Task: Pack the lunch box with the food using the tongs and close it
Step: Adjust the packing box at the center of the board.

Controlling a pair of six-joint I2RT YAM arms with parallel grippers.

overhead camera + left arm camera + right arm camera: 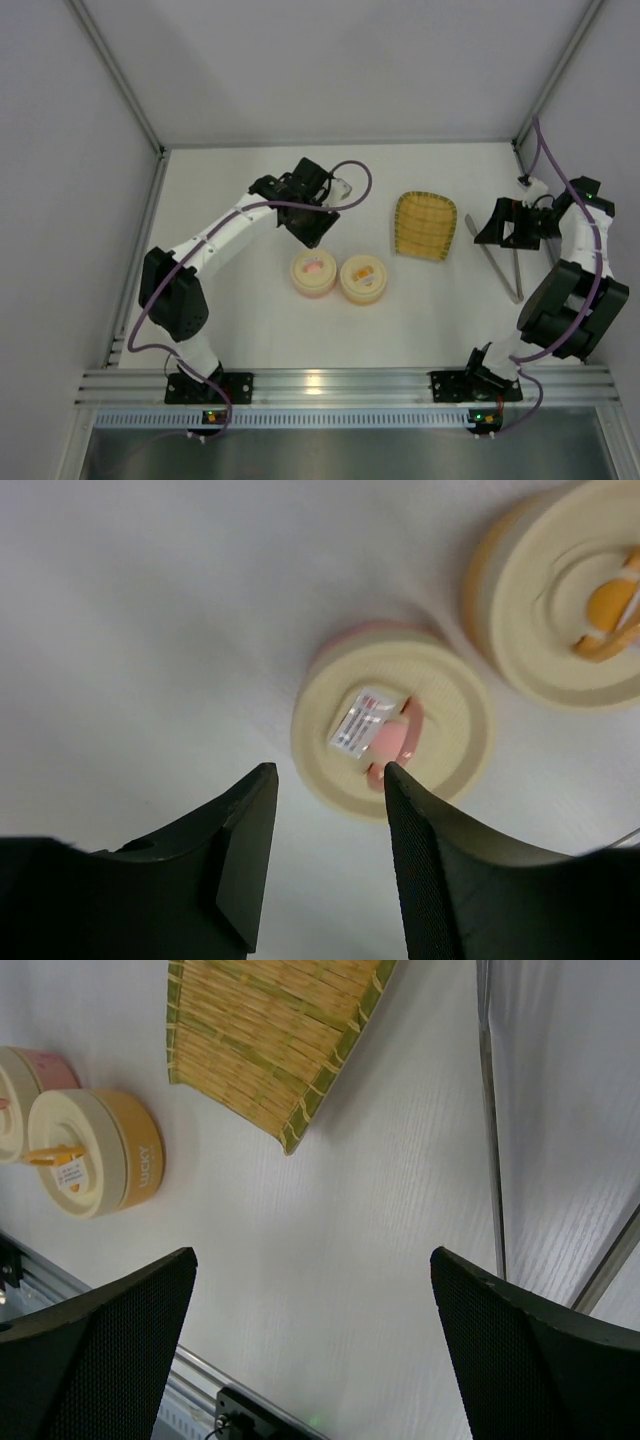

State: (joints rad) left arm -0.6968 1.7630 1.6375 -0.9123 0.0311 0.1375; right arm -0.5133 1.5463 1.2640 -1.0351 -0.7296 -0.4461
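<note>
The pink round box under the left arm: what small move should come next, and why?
Probably shift the left gripper so its jaws straddle the pink handle on the cream lid, then close. The jaws stand part open, the handle sits just off one fingertip, and the lid is not yet lifted.

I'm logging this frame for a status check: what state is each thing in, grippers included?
Pink lunch box: shut, lid on.
Orange lunch box: shut, lid on.
Woven tray: flat on the table.
Tongs: lying on the table, not gripped.
Left gripper: open, holding nothing, over the pink lunch box.
Right gripper: wide open, holding nothing.
</note>
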